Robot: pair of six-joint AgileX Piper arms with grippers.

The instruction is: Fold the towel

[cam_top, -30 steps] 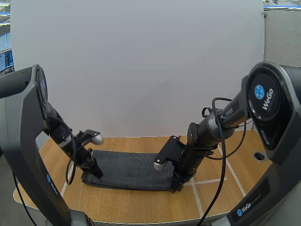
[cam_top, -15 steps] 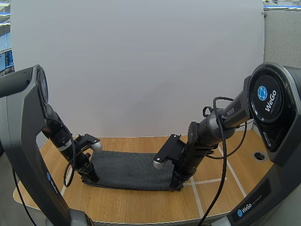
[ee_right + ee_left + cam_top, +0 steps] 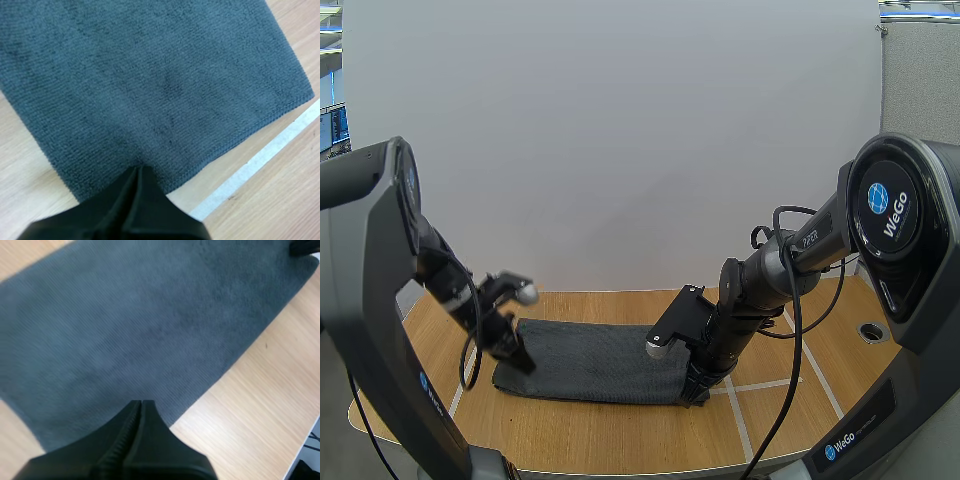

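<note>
A dark grey towel (image 3: 600, 360) lies flat as a long strip across the wooden table (image 3: 620, 435). My left gripper (image 3: 525, 362) is at the strip's left end. In the left wrist view its fingers lie together as one dark wedge (image 3: 141, 404), shut, with the tip over the towel (image 3: 150, 325) near its front edge. My right gripper (image 3: 695, 392) is down at the strip's right end. The right wrist view shows it shut (image 3: 139, 170), with the tip at the hem of the towel (image 3: 150, 75). No cloth is lifted.
White tape lines (image 3: 760, 385) cross the table right of the towel, and one line (image 3: 260, 160) runs just past the towel's corner. A round hole (image 3: 870, 330) sits in the table's right side. Bare wood lies in front of the towel.
My left gripper dipped lower at the towel's left end half a second ago and has come back up and slightly right. The right arm has stayed put.
</note>
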